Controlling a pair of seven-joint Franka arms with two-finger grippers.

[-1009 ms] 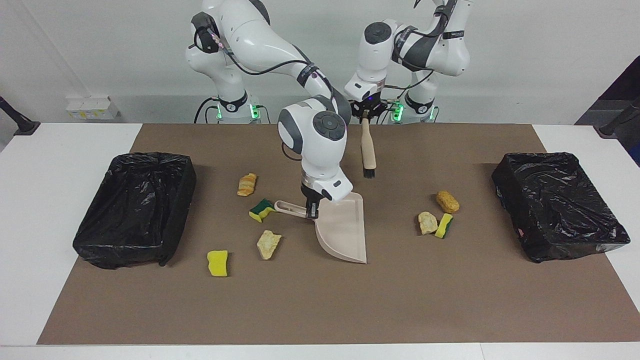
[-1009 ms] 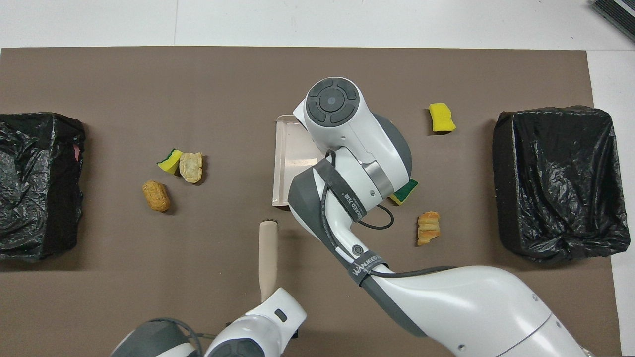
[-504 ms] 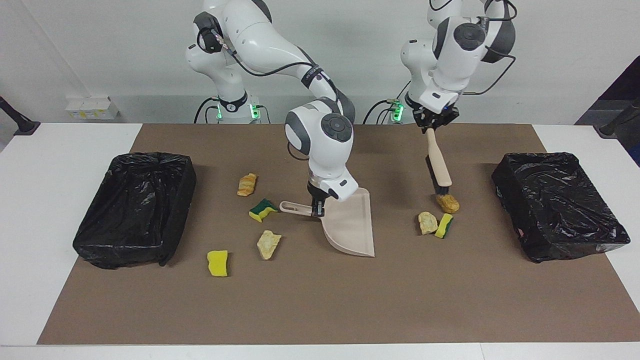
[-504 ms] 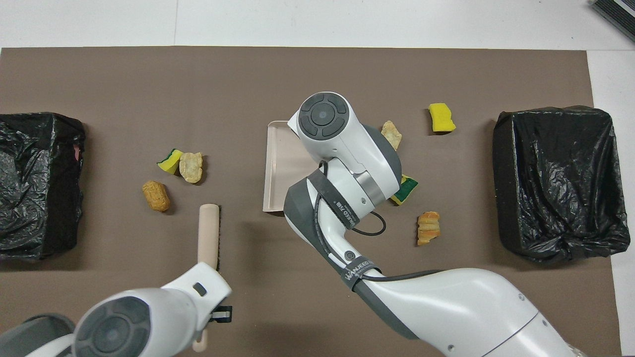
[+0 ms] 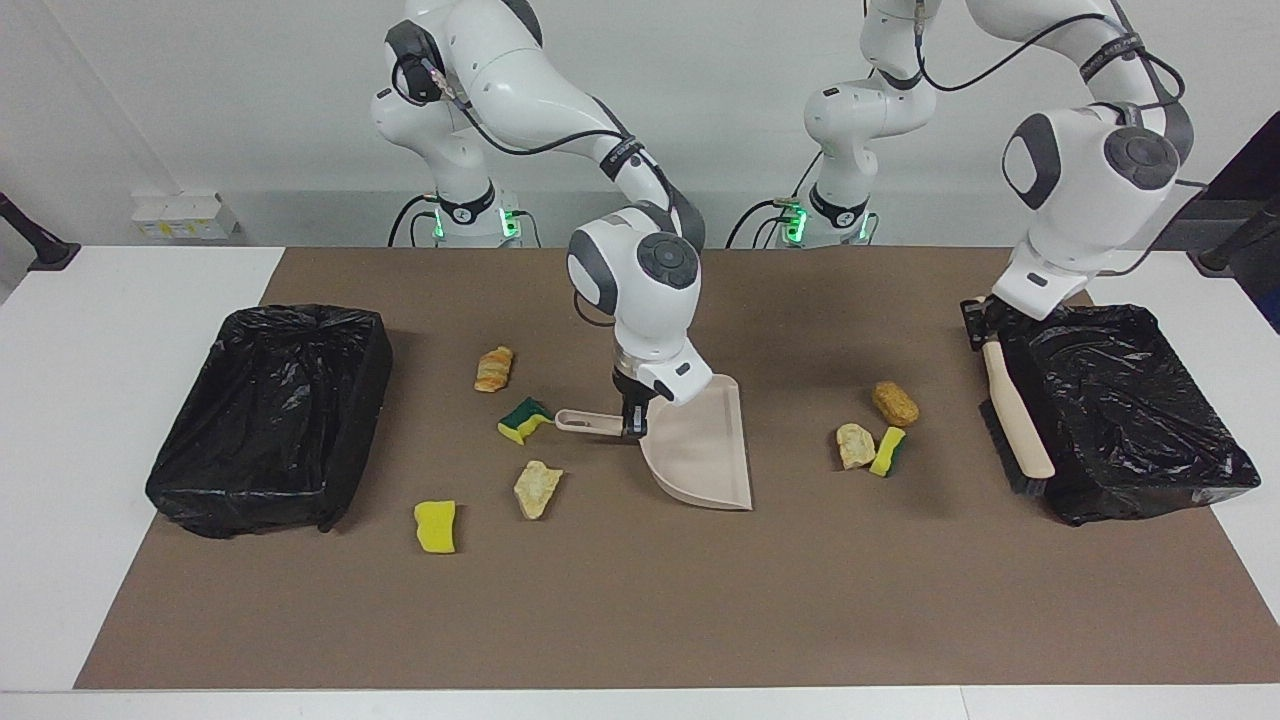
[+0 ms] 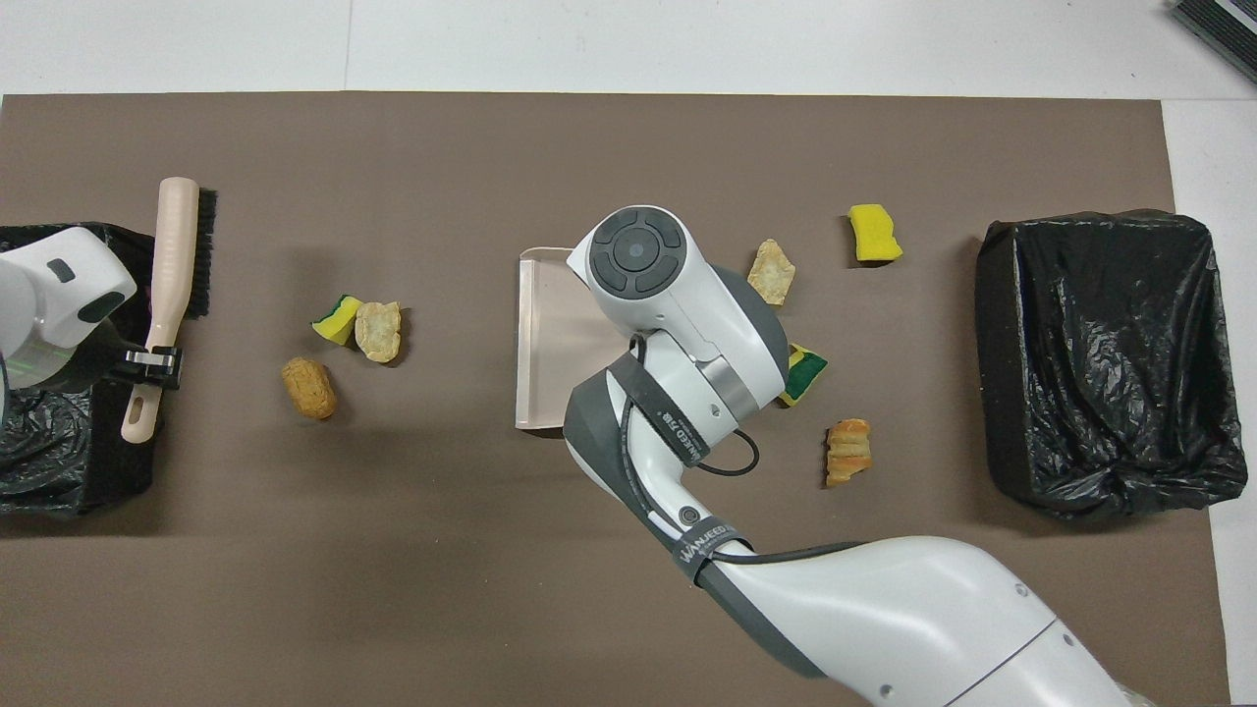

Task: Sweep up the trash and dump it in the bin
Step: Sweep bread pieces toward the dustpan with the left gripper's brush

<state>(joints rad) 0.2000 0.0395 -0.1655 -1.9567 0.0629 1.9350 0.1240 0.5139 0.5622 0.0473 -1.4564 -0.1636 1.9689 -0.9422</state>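
Observation:
The trash lies on the brown mat (image 5: 640, 600) in two groups. A tan chunk (image 5: 895, 403), a pale chunk (image 5: 855, 445) and a yellow-green sponge (image 5: 887, 451) lie toward the left arm's end. Several other scraps lie toward the right arm's end, among them a green-yellow sponge (image 5: 523, 420) and a yellow sponge (image 5: 436, 526). My right gripper (image 5: 630, 420) is shut on the handle of the beige dustpan (image 5: 700, 450), which rests mid-mat. My left gripper (image 5: 985, 328) is shut on the brush (image 5: 1015, 420), held slanted against the bin (image 5: 1130, 500) at the left arm's end, bristles toward the middle.
A second black-lined bin (image 5: 250, 500) stands at the right arm's end of the mat. A pastry-like scrap (image 5: 493, 369) and a bread chunk (image 5: 537, 489) lie between it and the dustpan. White table (image 5: 100, 600) surrounds the mat.
The left arm has swung the brush from mid-table, past the three scraps, out to the bin at its own end. The dustpan has shifted slightly toward the left arm's end.

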